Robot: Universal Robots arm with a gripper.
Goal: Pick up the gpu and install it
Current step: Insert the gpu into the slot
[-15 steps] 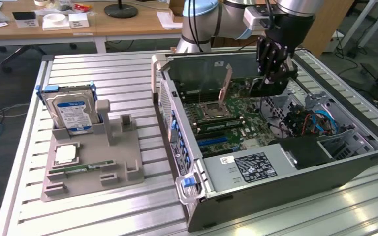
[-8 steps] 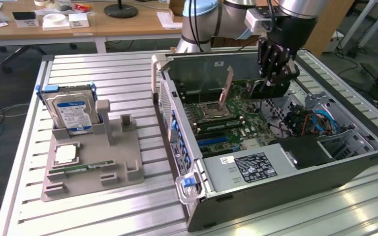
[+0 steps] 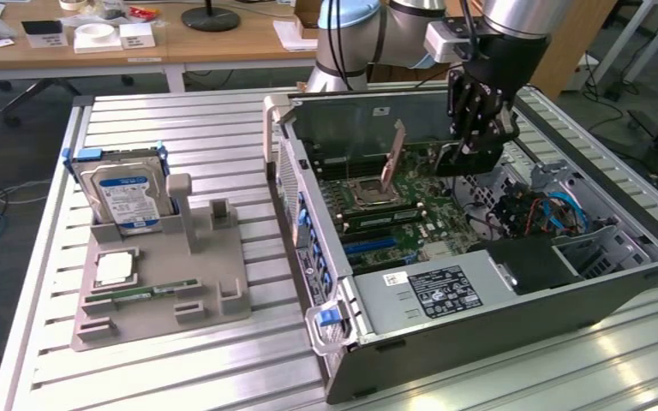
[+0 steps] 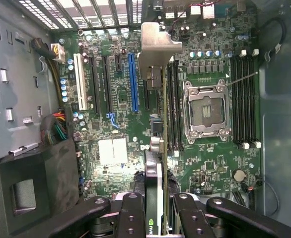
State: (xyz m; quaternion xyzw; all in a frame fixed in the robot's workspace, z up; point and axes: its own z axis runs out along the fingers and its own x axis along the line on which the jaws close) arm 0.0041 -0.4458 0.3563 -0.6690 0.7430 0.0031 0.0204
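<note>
Over the motherboard (image 4: 120, 148) | end effector (image 4: 159, 199) clamped on the gpu (image 4: 152, 178) | pick-up done, gpu not in slot yet

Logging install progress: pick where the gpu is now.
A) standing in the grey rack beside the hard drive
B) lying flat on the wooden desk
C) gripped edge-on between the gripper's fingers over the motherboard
C: the wrist view shows the gpu edge-on in the gripper, which is shut on it, over the motherboard.
</note>
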